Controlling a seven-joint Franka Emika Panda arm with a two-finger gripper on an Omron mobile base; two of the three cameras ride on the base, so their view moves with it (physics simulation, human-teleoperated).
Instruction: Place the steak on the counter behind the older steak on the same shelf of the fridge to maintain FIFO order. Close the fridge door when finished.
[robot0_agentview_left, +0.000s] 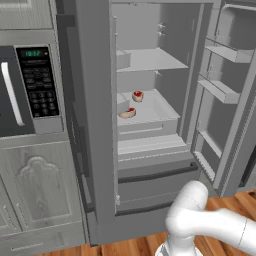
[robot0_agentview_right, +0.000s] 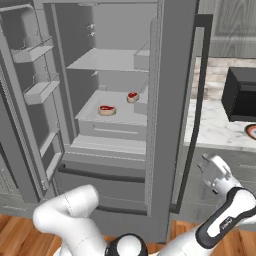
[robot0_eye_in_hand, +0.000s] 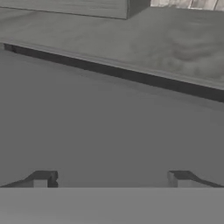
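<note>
Red steaks (robot0_agentview_left: 138, 95) and (robot0_agentview_left: 128, 113) already share the fridge shelf (robot0_agentview_left: 159, 111), so the empty, spread gripper (robot0_eye_in_hand: 109, 178) by the counter (robot0_agentview_right: 215, 131) should swing the open door (robot0_agentview_right: 31, 100) shut squarely.

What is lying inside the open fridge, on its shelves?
Two steaks lie on the shelf of the fridge: one steak further back, the older steak near the front edge. The higher shelf looks bare. The closed door leaf hides the other side.
</note>
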